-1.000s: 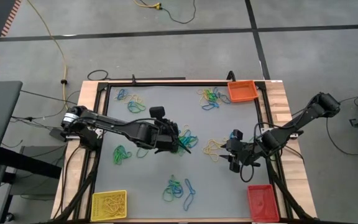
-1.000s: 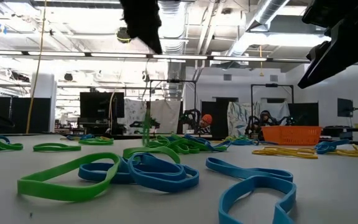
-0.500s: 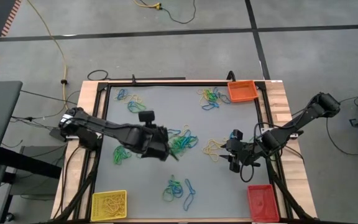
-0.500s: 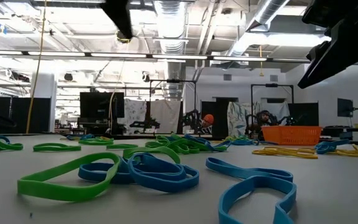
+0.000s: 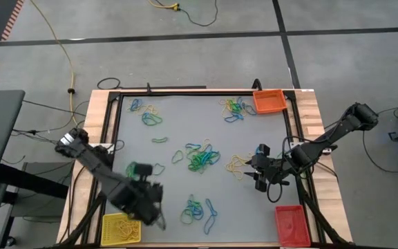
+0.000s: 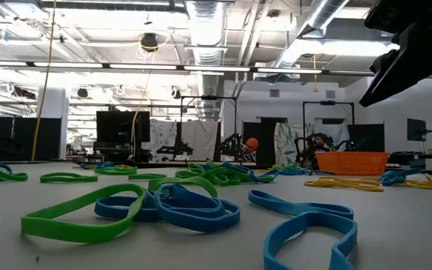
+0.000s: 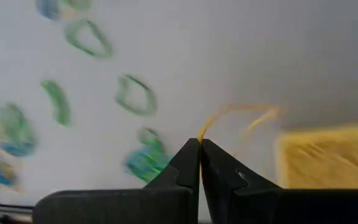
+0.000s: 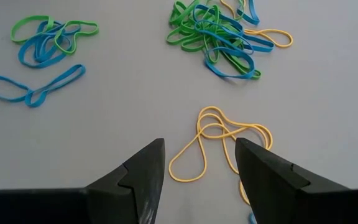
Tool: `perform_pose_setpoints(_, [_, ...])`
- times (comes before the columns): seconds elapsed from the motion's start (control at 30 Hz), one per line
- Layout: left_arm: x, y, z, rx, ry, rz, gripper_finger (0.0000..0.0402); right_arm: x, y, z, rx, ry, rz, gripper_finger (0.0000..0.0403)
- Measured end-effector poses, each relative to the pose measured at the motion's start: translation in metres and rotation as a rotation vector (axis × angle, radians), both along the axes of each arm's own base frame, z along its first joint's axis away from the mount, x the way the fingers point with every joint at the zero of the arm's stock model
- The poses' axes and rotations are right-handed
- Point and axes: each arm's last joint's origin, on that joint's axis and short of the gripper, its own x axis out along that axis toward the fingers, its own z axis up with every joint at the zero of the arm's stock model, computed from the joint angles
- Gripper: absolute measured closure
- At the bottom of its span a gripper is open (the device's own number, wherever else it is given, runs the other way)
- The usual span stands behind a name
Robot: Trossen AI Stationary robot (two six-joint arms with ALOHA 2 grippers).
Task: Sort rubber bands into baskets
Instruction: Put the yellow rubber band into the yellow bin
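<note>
While clenched on a yellow band [image 7: 229, 118]: left gripper [image 7: 199, 144] neared the yellow basket [image 7: 325, 155].
Advice: release squarely over it.
Right gripper [image 8: 199, 163]: spread, empty.

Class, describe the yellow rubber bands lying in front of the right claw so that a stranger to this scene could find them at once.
Start at the red basket in the table's near right corner, then go to the open right claw just beyond it. The yellow rubber bands lie on the grey mat right ahead of its fingers. They are a loose tangle of thin yellow loops only, unlike the green and blue pile farther on.
</note>
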Motion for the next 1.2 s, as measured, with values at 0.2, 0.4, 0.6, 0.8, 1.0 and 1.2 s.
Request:
perform_pose_setpoints(0.2, [-0.031,-0.032,0.001,-0.086,0.035,0.071,0.0401,0.0,0.0,0.0,0.0,0.0,0.0,0.0179])
perform_pose_setpoints(0.4, [-0.059,-0.055,0.0,-0.133,0.07,0.16,0.0401,0.0,0.0,0.0,0.0,0.0,0.0,0.0179])
perform_pose_setpoints(0.6, [-0.077,-0.068,0.0,-0.135,0.059,0.217,0.0401,0.0,0.0,0.0,0.0,0.0,0.0,0.0179])
perform_pose_setpoints(0.8, [-0.086,-0.073,0.001,-0.122,0.014,0.252,0.0401,0.0,0.0,0.0,0.0,0.0,0.0,0.0179])
perform_pose_setpoints(1.0, [-0.087,-0.077,0.001,-0.135,-0.038,0.249,0.0401,0.0,0.0,0.0,0.0,0.0,0.0,0.0179])
perform_pose_setpoints(1.2, [-0.086,-0.079,-0.003,-0.138,-0.064,0.246,0.0401,0.0,0.0,0.0,0.0,0.0,0.0,0.0179])
